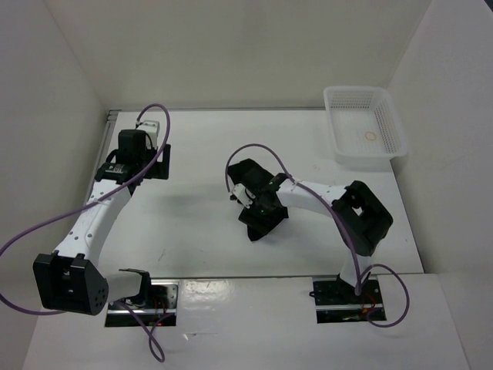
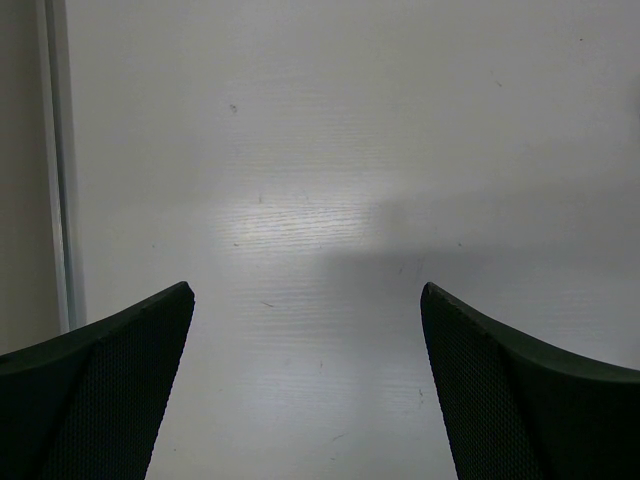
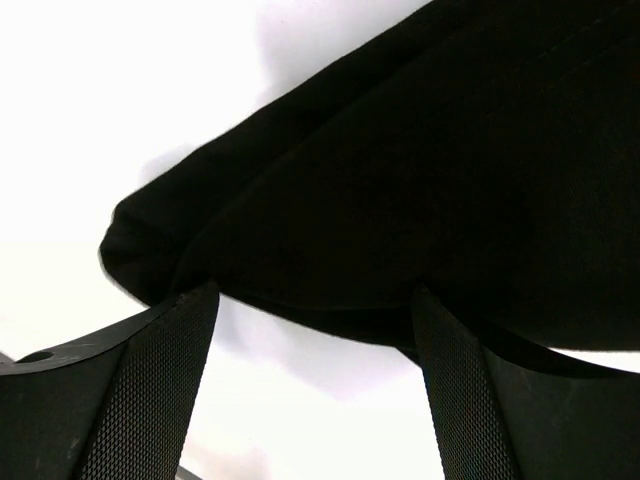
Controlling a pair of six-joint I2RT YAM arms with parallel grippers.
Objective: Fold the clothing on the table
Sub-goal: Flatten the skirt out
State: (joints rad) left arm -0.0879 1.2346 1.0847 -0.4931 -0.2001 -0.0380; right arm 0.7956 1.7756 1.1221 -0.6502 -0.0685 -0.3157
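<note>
Workspace with 2 arms above the white table (image 1: 192,231). Left arm reaches from its base along the table's left side, wrist tipped downward. The left gripper (image 2: 305,295) hangs released, jaws wide, over bare tabletop beside the metal rail (image 2: 55,150). Right arm folds at the elbow and stretches leftward to mid-table. The right gripper (image 3: 310,300) points down, jaws wide, with the edge of the bunched black clothing (image 3: 420,180) between its 2 fingertips; whether it pinches the fabric cannot be told. White mesh basket (image 1: 367,158) stands in the far right corner.
</note>
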